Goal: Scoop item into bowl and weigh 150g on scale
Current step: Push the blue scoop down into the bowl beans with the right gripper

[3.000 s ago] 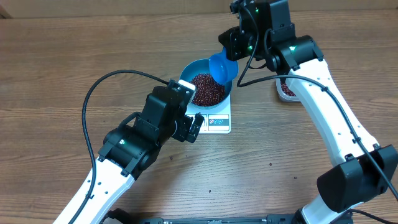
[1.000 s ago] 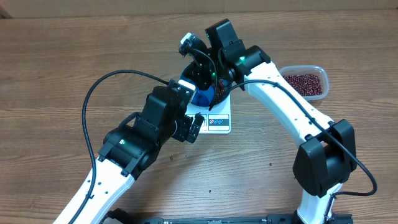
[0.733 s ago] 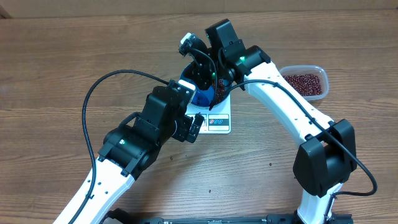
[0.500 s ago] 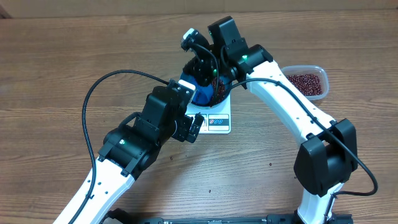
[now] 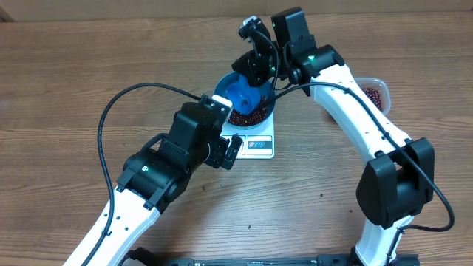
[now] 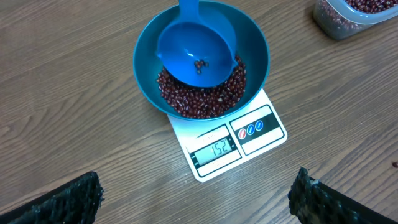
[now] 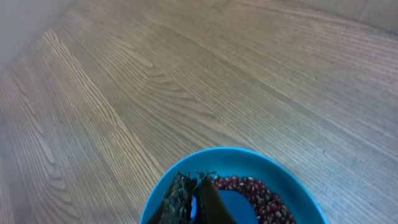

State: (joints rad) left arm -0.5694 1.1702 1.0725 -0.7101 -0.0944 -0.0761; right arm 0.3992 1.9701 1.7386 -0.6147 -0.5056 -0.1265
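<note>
A brown wood-grain table filled the overhead frame. A clear plastic tub sat at the upper right of the left wrist view, and a blue scoop was at top centre, hollow side up.

Round teal-blue bowl of dark red-brown beans, upright on flat white square scale, toward wooden table's far edge.

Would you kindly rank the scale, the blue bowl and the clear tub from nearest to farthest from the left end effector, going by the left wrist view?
1. The scale, centre, just ahead of the open left end effector.
2. The bowl, resting on the scale's far part, upper centre.
3. The tub, farthest, in the top right corner.
</note>
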